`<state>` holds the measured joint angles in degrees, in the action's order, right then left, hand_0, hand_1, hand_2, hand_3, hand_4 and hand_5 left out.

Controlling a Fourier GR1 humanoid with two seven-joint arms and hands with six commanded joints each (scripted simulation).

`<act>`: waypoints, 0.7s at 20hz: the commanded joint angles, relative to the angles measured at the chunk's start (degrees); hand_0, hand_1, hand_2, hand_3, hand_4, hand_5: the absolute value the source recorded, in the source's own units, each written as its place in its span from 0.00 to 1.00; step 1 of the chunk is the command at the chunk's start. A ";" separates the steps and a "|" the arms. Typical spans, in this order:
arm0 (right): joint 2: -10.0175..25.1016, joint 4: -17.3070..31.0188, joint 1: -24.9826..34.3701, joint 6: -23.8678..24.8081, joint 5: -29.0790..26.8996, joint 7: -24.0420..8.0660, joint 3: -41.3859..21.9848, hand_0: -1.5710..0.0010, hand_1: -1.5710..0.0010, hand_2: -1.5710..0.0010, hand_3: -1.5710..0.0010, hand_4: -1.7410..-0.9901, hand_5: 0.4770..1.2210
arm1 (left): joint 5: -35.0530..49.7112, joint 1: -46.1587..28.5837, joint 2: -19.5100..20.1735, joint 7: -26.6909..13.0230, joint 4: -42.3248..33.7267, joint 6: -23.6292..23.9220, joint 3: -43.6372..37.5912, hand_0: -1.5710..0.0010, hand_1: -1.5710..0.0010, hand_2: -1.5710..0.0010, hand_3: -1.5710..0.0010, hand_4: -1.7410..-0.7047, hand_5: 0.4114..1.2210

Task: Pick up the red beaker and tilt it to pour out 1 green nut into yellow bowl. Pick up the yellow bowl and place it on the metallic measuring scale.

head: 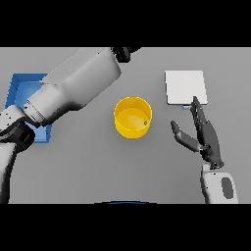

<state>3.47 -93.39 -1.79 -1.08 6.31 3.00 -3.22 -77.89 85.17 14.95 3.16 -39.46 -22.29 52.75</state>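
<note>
hidden: left hand, fingers cannot tell | one yellow bowl (132,117) holding one green nut (145,123) | right hand (202,135) right of bowl, fingers released | one scale (185,87)

There is a single view, taken from the robot's head and aimed steeply down at the grey counter (98,166) from moderately close. The yellow bowl (133,117) sits almost at the centre of the frame. The white scale (185,87) lies toward two o'clock and a blue tray (22,90) toward ten o'clock. The left arm (73,90) crosses from eight o'clock up toward twelve, where its end leaves the view. The right hand (206,137) comes in at four o'clock.
</note>
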 commanded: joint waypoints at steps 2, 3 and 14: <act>0.03 0.45 0.43 -0.03 0.11 -0.20 -0.05 1.00 1.00 1.00 1.00 0.66 0.21 | 0.86 4.62 2.03 0.85 3.20 1.13 -3.31 0.00 0.08 0.08 0.15 0.14 0.98; 0.02 0.82 0.53 -0.09 0.07 0.16 0.00 1.00 1.00 1.00 1.00 0.65 0.21 | 2.00 7.08 3.00 -0.04 5.69 1.41 -6.19 0.00 0.06 0.07 0.12 0.16 0.99; 1.46 1.82 2.21 -0.66 1.76 2.52 -1.03 1.00 1.00 1.00 1.00 0.59 0.24 | 27.79 3.54 16.80 -12.31 22.77 10.43 -39.74 0.00 0.01 0.01 0.11 0.03 1.00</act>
<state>4.93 -91.57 0.41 -1.74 8.06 5.60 -4.24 -50.09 88.64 31.83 -9.20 -16.62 -11.94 13.03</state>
